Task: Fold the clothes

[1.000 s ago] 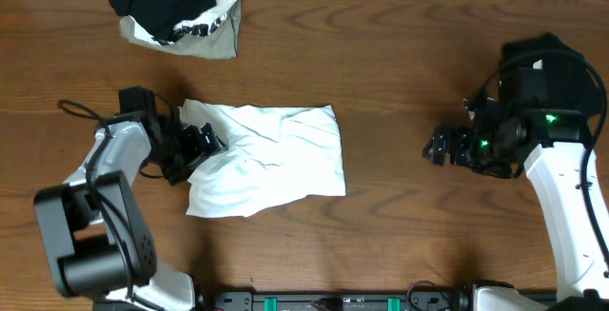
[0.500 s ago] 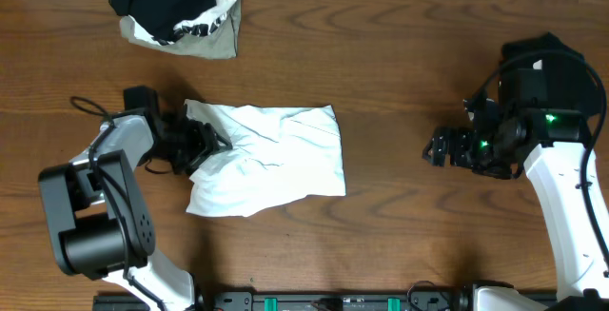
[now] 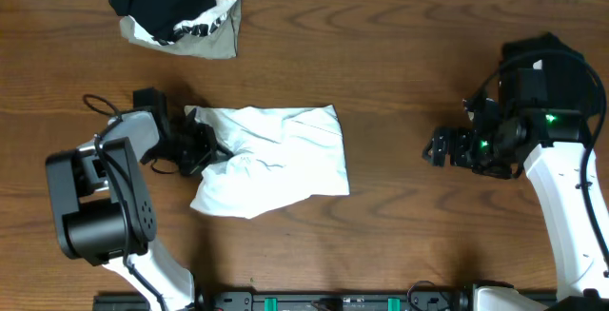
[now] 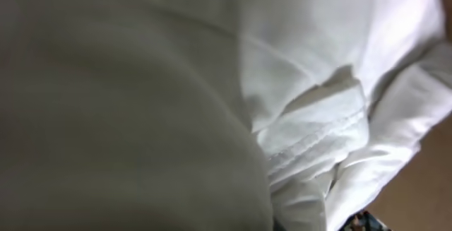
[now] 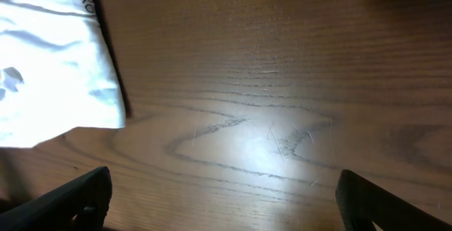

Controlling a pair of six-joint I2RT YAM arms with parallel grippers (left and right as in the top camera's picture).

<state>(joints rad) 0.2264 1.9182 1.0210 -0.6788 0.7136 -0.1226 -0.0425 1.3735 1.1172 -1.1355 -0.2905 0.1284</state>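
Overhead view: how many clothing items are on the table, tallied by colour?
White crumpled fabric garment, mid-table: 1
Black fabric garment, on the far pile: 1
White printed fabric garment, under the black one: 1
Grey fabric garment, under the black one: 1
Total: at least 4

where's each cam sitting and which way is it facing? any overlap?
Overhead: above the table, looking straight down; both arms show, left gripper at the white garment, right gripper apart from it.
Left wrist: on the left arm, pressed against the white garment; no fingers visible.
Right wrist: on the right arm, facing down at the table; fingertips spread at the bottom corners.
Shared: the white garment shows in all three.
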